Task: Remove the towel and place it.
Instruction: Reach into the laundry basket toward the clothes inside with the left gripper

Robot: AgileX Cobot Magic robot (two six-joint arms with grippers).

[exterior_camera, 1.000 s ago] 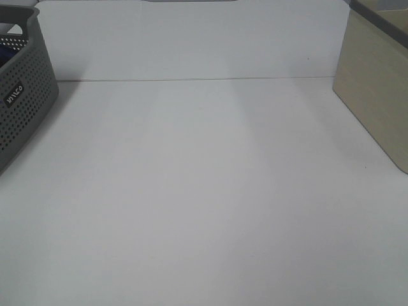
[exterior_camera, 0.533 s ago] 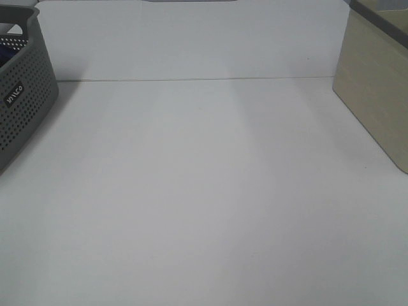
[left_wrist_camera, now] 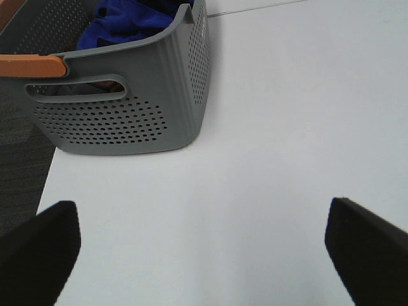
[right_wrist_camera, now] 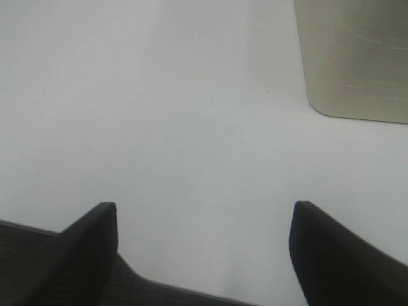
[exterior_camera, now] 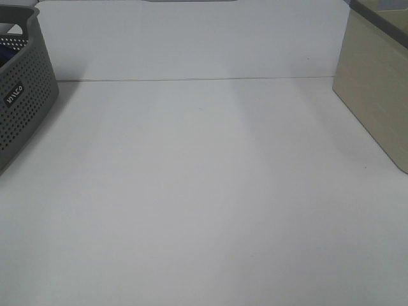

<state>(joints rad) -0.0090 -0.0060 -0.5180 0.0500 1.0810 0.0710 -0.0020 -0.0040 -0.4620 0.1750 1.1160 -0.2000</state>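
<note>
Left wrist: towel [left_wrist_camera: 127,19] in basket [left_wrist_camera: 159,95], apart fr. left end effector [left_wrist_camera: 202,204].

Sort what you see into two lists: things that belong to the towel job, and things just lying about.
Belongs to the job: towel; grey basket holding it; left gripper and right gripper, both open.

Just lying about: beige box; orange strip beside the basket.

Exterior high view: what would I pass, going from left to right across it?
grey basket, with a bit of the blue towel showing inside it → white table → beige box
</note>
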